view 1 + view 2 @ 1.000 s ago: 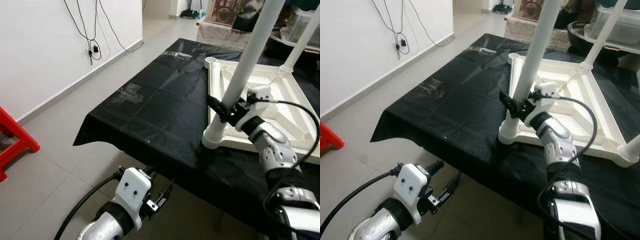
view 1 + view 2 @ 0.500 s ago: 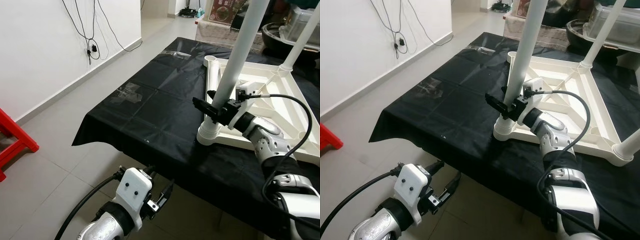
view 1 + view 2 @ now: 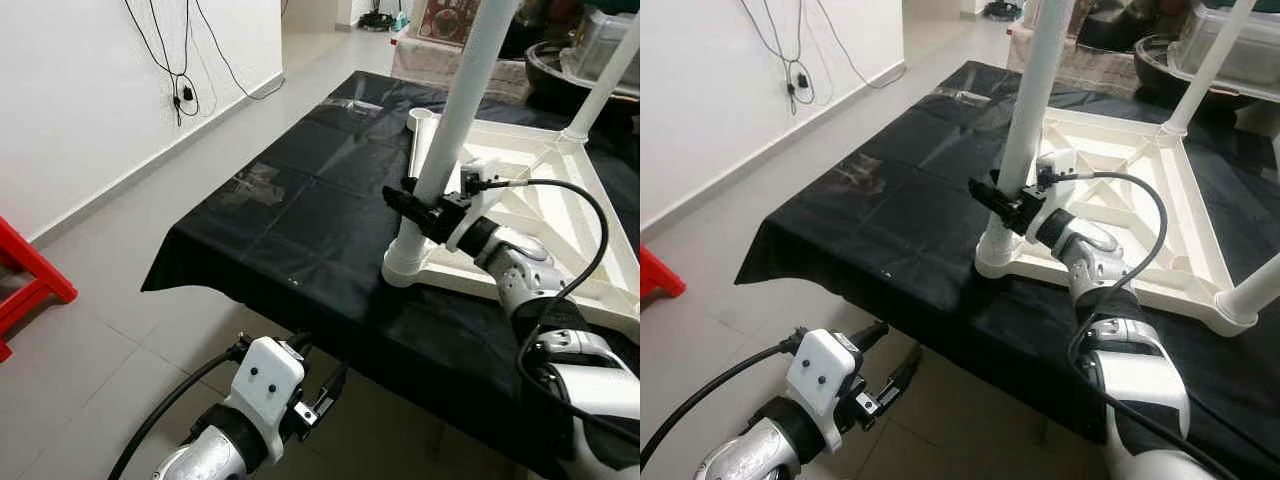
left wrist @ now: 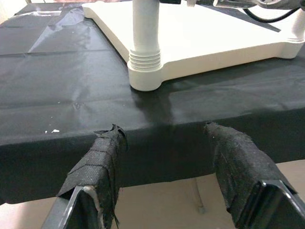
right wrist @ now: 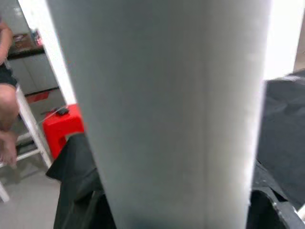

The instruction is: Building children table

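right hand (image 3: 418, 207) clamped around upright table leg (image 3: 455, 110).

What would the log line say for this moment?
right hand: shut on table leg | left hand: open, idle in front of table edge | tabletop: upside down on black cloth

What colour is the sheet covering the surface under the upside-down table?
Black: the thin plastic sheet is glossy and creased. It shows best in the left eye view.

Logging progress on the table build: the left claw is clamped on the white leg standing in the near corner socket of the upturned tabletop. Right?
Wrong arm. The right claw clamps the white leg, as the left eye view shows. The leg does stand in the near corner socket of the upturned tabletop. The left claw hangs open in front of the table edge.
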Available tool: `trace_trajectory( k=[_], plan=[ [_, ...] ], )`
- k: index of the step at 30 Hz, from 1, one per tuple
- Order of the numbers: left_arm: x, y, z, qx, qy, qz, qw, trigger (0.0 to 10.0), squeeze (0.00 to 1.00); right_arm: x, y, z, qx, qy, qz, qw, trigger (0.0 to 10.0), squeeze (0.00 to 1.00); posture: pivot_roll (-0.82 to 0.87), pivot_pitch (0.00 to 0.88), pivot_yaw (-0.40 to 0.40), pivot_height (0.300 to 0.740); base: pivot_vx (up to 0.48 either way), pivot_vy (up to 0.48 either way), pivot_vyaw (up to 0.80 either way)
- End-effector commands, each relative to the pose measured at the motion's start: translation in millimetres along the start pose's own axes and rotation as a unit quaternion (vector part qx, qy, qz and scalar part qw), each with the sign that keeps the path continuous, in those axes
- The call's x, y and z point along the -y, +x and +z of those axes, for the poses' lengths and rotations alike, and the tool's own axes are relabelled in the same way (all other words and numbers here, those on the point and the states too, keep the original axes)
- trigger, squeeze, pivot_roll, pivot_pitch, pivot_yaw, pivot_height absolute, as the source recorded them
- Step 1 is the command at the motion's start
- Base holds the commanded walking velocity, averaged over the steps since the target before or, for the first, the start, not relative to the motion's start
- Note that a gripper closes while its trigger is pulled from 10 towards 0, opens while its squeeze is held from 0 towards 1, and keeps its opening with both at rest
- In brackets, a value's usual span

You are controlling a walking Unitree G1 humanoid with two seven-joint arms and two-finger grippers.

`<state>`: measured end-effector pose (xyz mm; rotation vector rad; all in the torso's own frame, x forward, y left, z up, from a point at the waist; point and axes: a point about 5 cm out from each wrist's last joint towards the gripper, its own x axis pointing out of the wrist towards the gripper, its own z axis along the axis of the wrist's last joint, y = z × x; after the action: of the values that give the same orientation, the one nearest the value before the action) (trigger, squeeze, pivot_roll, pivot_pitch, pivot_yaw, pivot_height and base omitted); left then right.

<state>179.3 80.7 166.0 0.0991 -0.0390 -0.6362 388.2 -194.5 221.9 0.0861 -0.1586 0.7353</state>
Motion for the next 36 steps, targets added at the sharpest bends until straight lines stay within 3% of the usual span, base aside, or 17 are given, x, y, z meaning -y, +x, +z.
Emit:
trace_trajectory(
  k=[1,9,10,12,13,15,16,18,19,20,27,28,29,30,33,34,36],
  plan=[
    [0.0,-1.4,0,-0.005,0.004,0.003,1.0,10.0,0.0,-8.5,5.9,-10,-0.001,0.012,0.013,1.0,0.0,0.0,0.16,0.12,-0.065,0.74,0.0,0.0,0.0],
    [-2.0,0.0,0,-0.004,0.006,0.006,1.0,10.0,0.0,-15.9,6.2,-21,0.004,-0.018,-0.03,0.999,0.0,0.0,0.15,0.118,-0.062,0.74,0.0,0.0,0.0],
    [-2.4,0.3,-1,-0.004,0.006,0.007,1.0,10.0,0.0,-16.5,5.8,-25,0.005,-0.017,-0.074,0.997,0.0,0.0,0.15,0.12,-0.064,0.74,0.0,0.0,0.0],
    [-3.3,0.9,-1,-0.004,0.005,0.009,1.0,10.0,0.0,-13.3,-4.9,-39,-0.017,-0.05,-0.257,0.965,0.0,0.0,0.14,0.114,-0.061,0.74,0.0,0.0,0.0],
    [-3.3,0.9,-1,-0.004,0.005,0.009,1.0,10.0,0.0,-13.3,-4.9,-39,-0.017,-0.05,-0.257,0.965,0.0,0.0,0.14,0.114,-0.061,0.74,0.0,0.0,0.0],
    [-3.9,1.5,-2,-0.004,0.005,0.01,1.0,10.0,0.0,-15.9,-21.3,-47,-0.037,-0.076,-0.409,0.909,0.0,0.0,0.13,0.11,-0.058,0.74,0.0,0.0,0.0],
    [-3.9,1.5,-2,-0.004,0.005,0.01,1.0,10.0,0.0,-15.9,-21.3,-47,-0.037,-0.076,-0.409,0.909,0.0,0.0,0.13,0.11,-0.058,0.74,0.0,0.0,0.0],
    [-4.0,2.5,-3,-0.004,0.005,0.01,1.0,10.0,0.0,-29.4,-30.1,-50,-0.04,-0.058,-0.501,0.863,0.0,0.0,0.14,0.11,-0.058,0.74,0.0,0.0,0.0],
    [-4.0,2.5,-3,-0.004,0.005,0.01,1.0,10.0,0.0,-29.4,-30.1,-50,-0.04,-0.058,-0.501,0.863,0.0,0.0,0.14,0.11,-0.058,0.74,0.0,0.0,0.0],
    [-3.7,2.9,-2,-0.003,0.006,0.009,1.0,10.0,0.0,-41.5,-26.5,-49,-0.034,-0.04,-0.53,0.847,0.0,0.0,0.14,0.106,-0.055,0.74,0.0,0.0,0.0],
    [-2.7,3.6,-2,-0.002,0.005,0.009,1.0,10.0,0.0,-82.1,0.7,-49,-0.026,0.017,-0.563,0.826,0.0,0.0,0.14,0.104,-0.059,0.74,0.0,0.0,0.0],
    [-2.5,3.7,-2,-0.002,0.006,0.008,1.0,10.0,0.0,-89.6,4.5,-49,-0.03,0.027,-0.57,0.821,8.5,0.0,0.14,0.104,-0.059,0.74,0.0,0.0,0.0],
    [-2.1,3.8,-2,-0.002,0.006,0.008,1.0,10.0,0.0,-98.3,14.4,-50,-0.036,0.057,-0.549,0.833,10.0,0.0,0.14,0.102,-0.061,0.74,0.0,0.0,0.0],
    [-1.8,3.5,-3,-0.002,0.006,0.008,1.0,10.0,0.0,-104.7,21.9,-48,-0.023,0.062,-0.519,0.852,10.0,0.0,0.14,0.099,-0.06,0.74,0.0,0.0,0.0],
    [-1.6,3.4,-3,-0.002,0.006,0.008,1.0,10.0,0.0,-110.1,25.5,-44,-0.017,0.063,-0.503,0.862,10.0,0.0,0.14,0.098,-0.061,0.74,0.0,0.0,0.0],
    [-1.7,3.1,-4,-0.003,0.006,0.008,1.0,10.0,0.0,-114.3,24.9,-43,-0.019,0.038,-0.461,0.886,10.0,1.0,0.13,0.095,-0.064,0.74,0.0,0.0,0.0],
    [-1.7,3.3,-4,-0.003,0.006,0.009,1.0,10.0,0.0,-113.7,23.8,-43,-0.018,0.034,-0.446,0.894,10.0,1.0,0.13,0.095,-0.064,0.74,0.0,0.0,0.0]
  ],
)
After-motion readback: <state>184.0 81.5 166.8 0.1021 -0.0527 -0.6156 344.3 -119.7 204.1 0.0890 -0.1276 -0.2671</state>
